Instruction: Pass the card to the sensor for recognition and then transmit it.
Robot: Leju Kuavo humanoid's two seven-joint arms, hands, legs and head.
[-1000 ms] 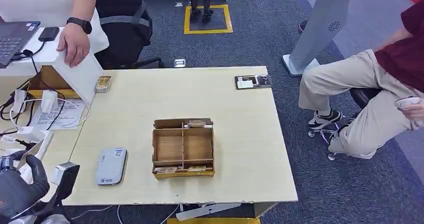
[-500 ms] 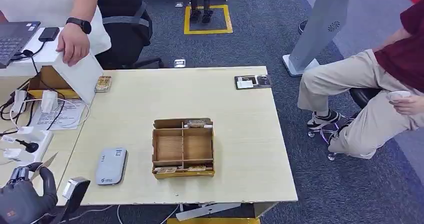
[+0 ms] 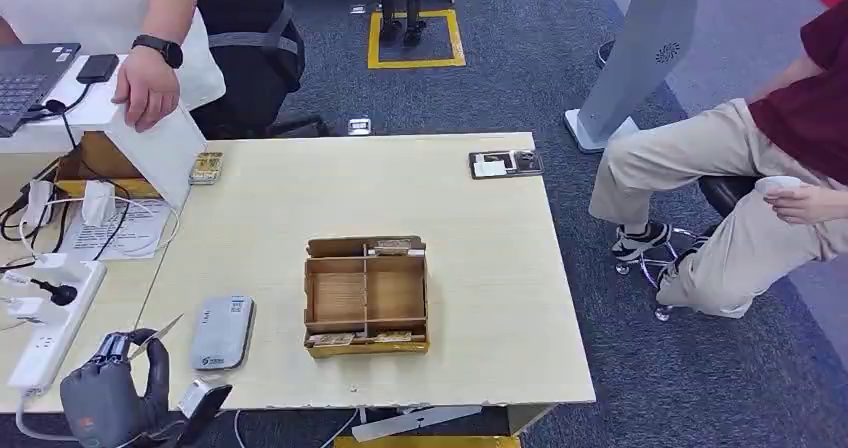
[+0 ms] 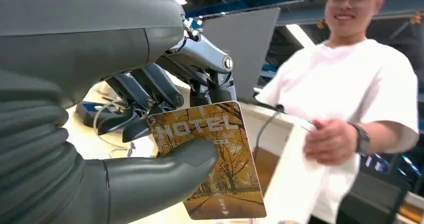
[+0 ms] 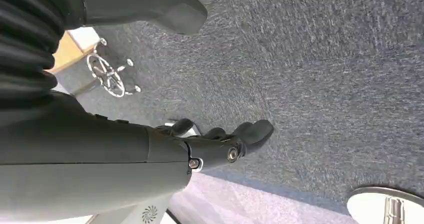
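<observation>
**A thin pinch on the card, with the reader close by**

The left hand (image 3: 110,400) hung just off the table's (image 3: 480,268) near left corner, thumb and fingers pinching a hotel key card (image 4: 212,159) by one end, so most of the card stuck out free. The grey sensor (image 3: 222,332) lay flat on the table near that same corner, close to the hand. To my eye the risk sat in that grip: with so little of the card held, any knock against the table edge or the sensor could twist it loose or drop it. Held edge-on, it might also fail to read. The compartmented wooden box (image 3: 366,295) stood beside the sensor, near enough to snag a wide swing. The right hand (image 5: 220,146) hung over carpet, fingers nearly straight, holding nothing.
</observation>
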